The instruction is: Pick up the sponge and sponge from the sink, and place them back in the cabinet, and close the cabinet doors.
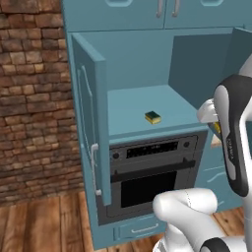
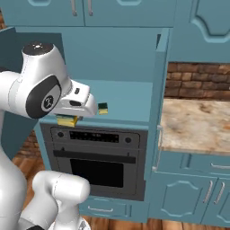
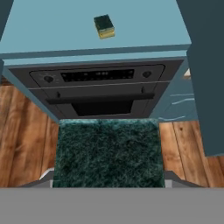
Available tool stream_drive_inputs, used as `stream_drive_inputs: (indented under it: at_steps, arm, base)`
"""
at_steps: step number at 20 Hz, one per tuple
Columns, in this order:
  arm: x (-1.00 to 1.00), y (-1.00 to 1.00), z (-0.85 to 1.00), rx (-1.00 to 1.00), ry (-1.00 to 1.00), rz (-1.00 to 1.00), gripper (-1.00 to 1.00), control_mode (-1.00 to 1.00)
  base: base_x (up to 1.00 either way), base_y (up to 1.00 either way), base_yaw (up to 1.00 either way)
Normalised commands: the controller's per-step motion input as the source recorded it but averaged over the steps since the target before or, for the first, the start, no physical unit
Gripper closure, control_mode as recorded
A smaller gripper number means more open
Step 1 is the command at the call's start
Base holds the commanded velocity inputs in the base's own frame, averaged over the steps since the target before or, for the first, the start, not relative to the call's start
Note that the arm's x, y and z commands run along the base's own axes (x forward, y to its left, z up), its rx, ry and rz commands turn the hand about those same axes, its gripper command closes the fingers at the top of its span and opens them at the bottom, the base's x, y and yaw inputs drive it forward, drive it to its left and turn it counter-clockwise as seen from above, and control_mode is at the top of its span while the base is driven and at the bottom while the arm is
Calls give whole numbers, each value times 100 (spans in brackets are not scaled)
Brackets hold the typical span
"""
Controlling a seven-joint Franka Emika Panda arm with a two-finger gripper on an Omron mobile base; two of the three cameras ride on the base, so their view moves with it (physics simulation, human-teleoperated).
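Note:
One sponge (image 1: 153, 117) (image 2: 103, 108) (image 3: 104, 26) lies on the teal shelf of the open cabinet (image 1: 142, 106) (image 2: 130, 101), above the black oven. My gripper (image 3: 108, 175) (image 2: 67, 117) (image 1: 215, 125) is shut on the second sponge (image 3: 108, 151) (image 2: 67, 120), yellow body with its dark green face toward the hand camera. It hangs in front of the shelf's front edge, above the oven front. Both cabinet doors stand open: the left door (image 1: 91, 123) (image 2: 13, 67) and the right door (image 1: 241, 49) (image 2: 159, 90). The sink is out of view.
The black oven (image 1: 150, 167) (image 2: 96, 155) (image 3: 100, 89) sits under the shelf. A brick wall (image 1: 34, 98) stands left of the cabinet. A tan marble counter (image 2: 193, 123) lies to the right, with low teal drawers beneath. The floor is wood.

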Motion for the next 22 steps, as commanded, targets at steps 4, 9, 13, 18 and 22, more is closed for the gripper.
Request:
stream_drive_inputs:
  at_steps: [4,9,13,18,22]
  arm:
    - [0,0,0,0,0,0,100,100]
    - [0,0,0,0,0,0,100,100]
    - [0,0,0,0,0,0,100,100]
    - [0,0,0,0,0,0,100,100]
    - [0,0,0,0,0,0,100,100]
  base:
    - [27,-16,0]
    - [13,-1,7]
    - [20,-4,12]
    - [28,-14,12]
    - [31,-32,8]
